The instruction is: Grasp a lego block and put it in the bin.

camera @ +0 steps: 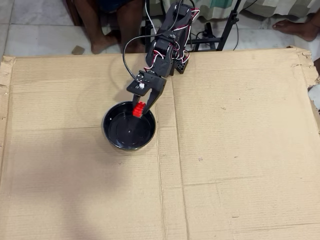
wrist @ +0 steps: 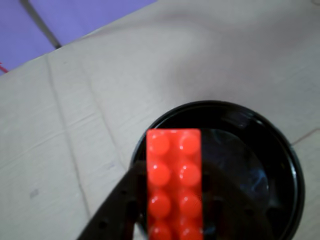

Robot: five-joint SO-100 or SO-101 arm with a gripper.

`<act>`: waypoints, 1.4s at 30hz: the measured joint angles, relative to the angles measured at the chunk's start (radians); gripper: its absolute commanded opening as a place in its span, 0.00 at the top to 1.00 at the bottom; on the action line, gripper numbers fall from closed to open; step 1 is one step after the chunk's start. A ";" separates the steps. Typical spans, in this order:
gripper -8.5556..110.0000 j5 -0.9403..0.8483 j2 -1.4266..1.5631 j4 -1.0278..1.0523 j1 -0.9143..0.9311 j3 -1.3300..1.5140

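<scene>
A bright red lego block (wrist: 174, 182) with studs fills the lower middle of the wrist view, held between the black fingers. In the overhead view my gripper (camera: 139, 109) is shut on the lego block (camera: 138, 108), which hangs over the upper right edge of the bin (camera: 120, 135). The bin (wrist: 280, 165) is a round, shallow, glossy black bowl; in the wrist view it lies directly beneath and behind the brick. Nothing else shows inside the bin.
A large sheet of brown cardboard (camera: 235, 150) covers the work area, with creases running across it. The arm's base (camera: 175, 55) stands at the far edge. People's feet (camera: 100, 42) and a stand's legs (camera: 220, 35) sit on the tiled floor beyond.
</scene>
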 measured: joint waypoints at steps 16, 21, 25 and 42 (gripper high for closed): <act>0.93 -0.002 0.000 -0.077 0.109 0.103; 0.88 -0.002 0.000 -0.077 0.112 0.103; 0.77 -0.002 0.000 -0.077 0.110 0.103; 0.75 -0.002 0.000 -0.077 0.060 0.123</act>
